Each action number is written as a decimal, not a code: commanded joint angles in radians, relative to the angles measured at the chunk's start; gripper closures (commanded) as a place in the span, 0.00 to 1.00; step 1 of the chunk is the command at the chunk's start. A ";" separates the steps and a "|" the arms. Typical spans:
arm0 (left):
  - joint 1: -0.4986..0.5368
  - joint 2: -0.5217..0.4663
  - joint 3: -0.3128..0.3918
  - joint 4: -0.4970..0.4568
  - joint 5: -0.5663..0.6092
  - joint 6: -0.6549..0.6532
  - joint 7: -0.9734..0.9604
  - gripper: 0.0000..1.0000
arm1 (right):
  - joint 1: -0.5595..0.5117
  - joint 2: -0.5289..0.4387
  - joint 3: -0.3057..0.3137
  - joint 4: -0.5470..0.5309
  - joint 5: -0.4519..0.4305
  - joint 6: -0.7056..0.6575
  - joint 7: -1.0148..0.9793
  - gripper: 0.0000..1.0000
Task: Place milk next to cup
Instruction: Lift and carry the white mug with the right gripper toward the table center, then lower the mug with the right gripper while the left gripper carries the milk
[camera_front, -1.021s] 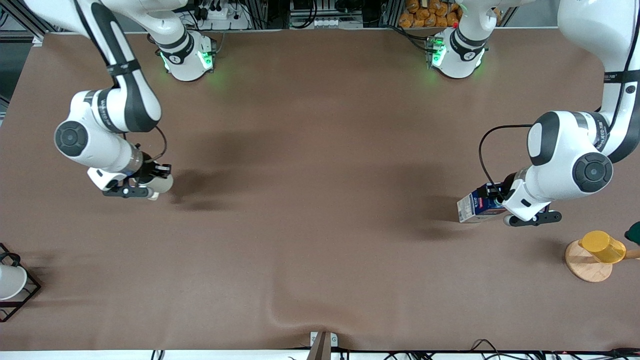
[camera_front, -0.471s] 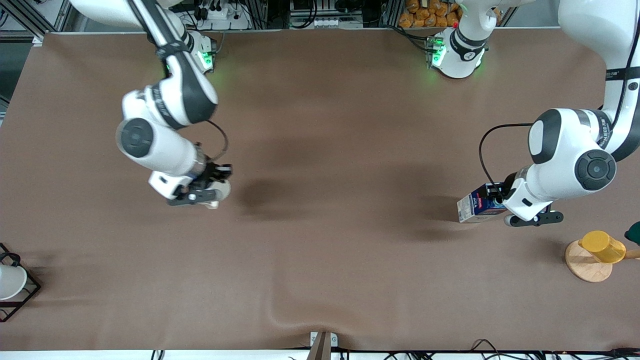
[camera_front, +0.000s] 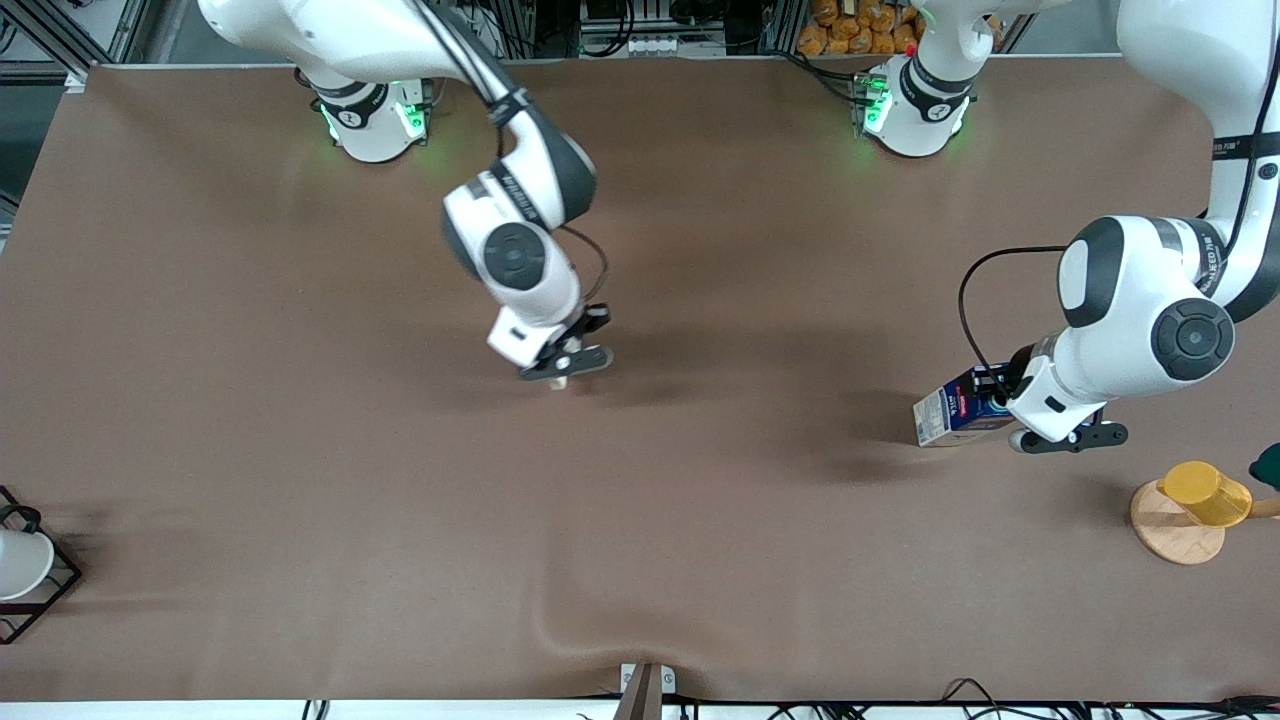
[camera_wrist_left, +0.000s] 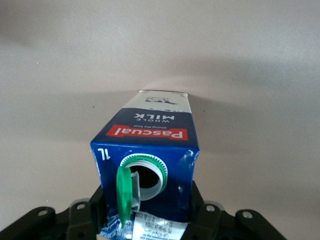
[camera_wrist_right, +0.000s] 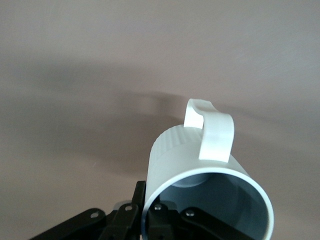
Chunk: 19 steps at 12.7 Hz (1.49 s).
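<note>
We see the right gripper (camera_front: 562, 371), clamping the cup (camera_wrist_right: 207, 172), has swung toward the table's (camera_front: 300, 450) centre, three o'clock; the left gripper (camera_front: 1010, 415) still grips the milk (camera_front: 948, 413).

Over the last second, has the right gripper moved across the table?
Yes. The right gripper, holding the cup, has travelled from near the wire rack end toward the table's middle.

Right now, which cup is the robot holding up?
The pale beige cup, held by the right gripper over the table's middle. The yellow cup sits on a wooden disc.
</note>
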 joint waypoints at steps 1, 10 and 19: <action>0.000 -0.021 -0.003 0.005 -0.017 -0.017 0.010 0.39 | 0.101 0.083 -0.016 0.056 0.015 0.054 0.089 1.00; -0.031 -0.030 -0.122 0.110 -0.026 -0.177 -0.158 0.38 | 0.123 0.056 -0.022 0.089 -0.017 0.044 0.202 0.00; -0.139 -0.016 -0.369 0.122 -0.023 -0.204 -0.589 0.38 | -0.140 -0.367 -0.075 -0.003 -0.050 -0.269 0.110 0.00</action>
